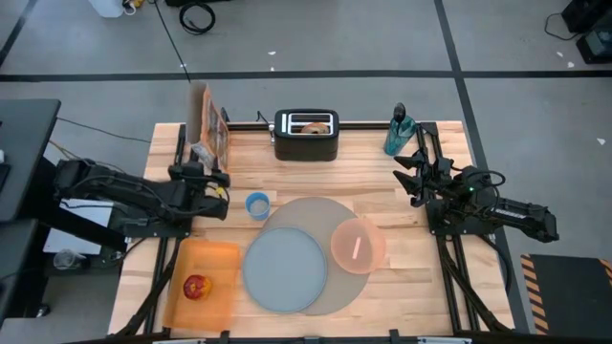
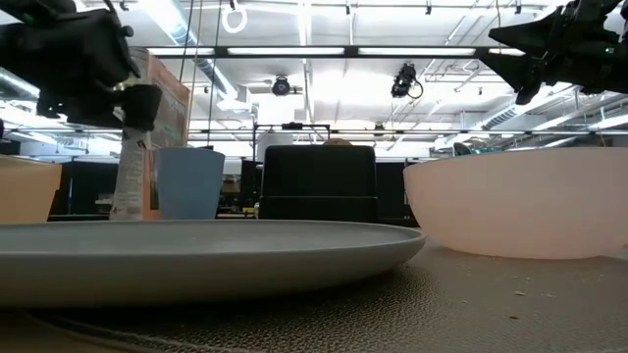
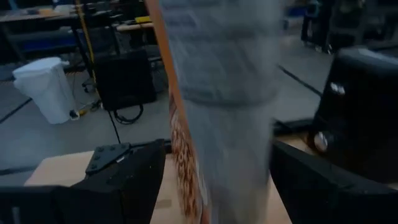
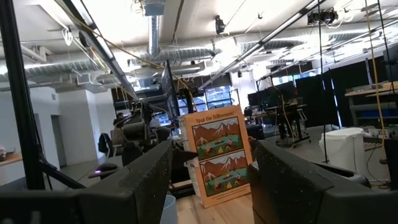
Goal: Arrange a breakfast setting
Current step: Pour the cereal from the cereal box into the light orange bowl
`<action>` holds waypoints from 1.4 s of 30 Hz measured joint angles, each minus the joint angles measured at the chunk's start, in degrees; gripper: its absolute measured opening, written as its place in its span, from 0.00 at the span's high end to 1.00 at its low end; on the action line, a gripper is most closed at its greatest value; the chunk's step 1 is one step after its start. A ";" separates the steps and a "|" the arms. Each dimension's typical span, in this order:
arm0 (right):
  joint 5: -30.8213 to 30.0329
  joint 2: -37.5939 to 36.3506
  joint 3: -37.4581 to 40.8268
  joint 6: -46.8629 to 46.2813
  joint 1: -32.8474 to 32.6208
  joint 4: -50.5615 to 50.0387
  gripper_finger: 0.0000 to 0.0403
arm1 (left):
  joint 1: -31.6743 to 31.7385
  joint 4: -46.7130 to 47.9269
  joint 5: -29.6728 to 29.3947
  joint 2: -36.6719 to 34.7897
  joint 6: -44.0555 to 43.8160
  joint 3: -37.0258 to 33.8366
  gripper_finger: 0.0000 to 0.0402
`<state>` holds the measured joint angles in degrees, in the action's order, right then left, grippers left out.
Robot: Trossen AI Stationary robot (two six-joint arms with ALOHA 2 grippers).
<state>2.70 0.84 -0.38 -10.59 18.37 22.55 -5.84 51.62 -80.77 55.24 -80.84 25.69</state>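
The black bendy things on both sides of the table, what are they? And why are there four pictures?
They are two robot arms, each ending in jaws for grabbing. One picture looks down from above, one peeks across the table top, and two come from cameras on the arms' wrists. On the wooden table lie a round grey mat with a blue-grey plate and a pink bowl, a red apple in an orange bin, a blue cup, and a black toaster with a bagel in it. The left arm reaches to the tall cereal box. The right arm waits at the right side, jaws open, holding nothing.
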 joint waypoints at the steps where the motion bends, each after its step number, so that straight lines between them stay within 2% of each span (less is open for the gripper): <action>1: 0.00 0.00 0.00 0.00 0.00 0.00 0.40 | 0.79 -1.26 -0.07 0.00 0.88 0.00 0.29; 10: 0.00 0.00 0.02 0.07 -0.02 0.00 0.40 | 8.17 -9.44 -2.28 3.20 6.82 0.02 0.29; 15: 0.00 0.00 0.02 -0.03 0.00 0.00 0.40 | 12.01 -9.80 -3.42 7.49 7.81 0.02 0.29; 22: -0.02 0.00 0.01 -1.20 -0.01 0.04 0.40 | 13.75 -9.74 -4.13 8.50 10.01 0.02 0.29; 28: -0.02 0.00 0.02 -1.20 0.00 0.52 0.40 | 13.35 -6.46 -4.19 8.52 10.02 0.02 0.33; 34: -0.02 0.00 0.01 -1.22 -0.01 0.55 0.40 | 7.92 -6.10 -2.99 8.52 11.14 0.02 0.42; 38: -0.02 0.00 0.02 -1.22 0.00 1.03 0.40 | 5.18 -4.57 -3.04 8.50 11.03 0.02 0.44; 42: -0.02 0.00 0.01 -1.44 0.00 1.27 0.40 | 4.30 -3.80 -4.15 8.50 7.29 -2.09 0.44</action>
<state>2.68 0.84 -0.37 -12.03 18.37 23.81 -1.54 47.82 -84.93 63.75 -73.55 23.60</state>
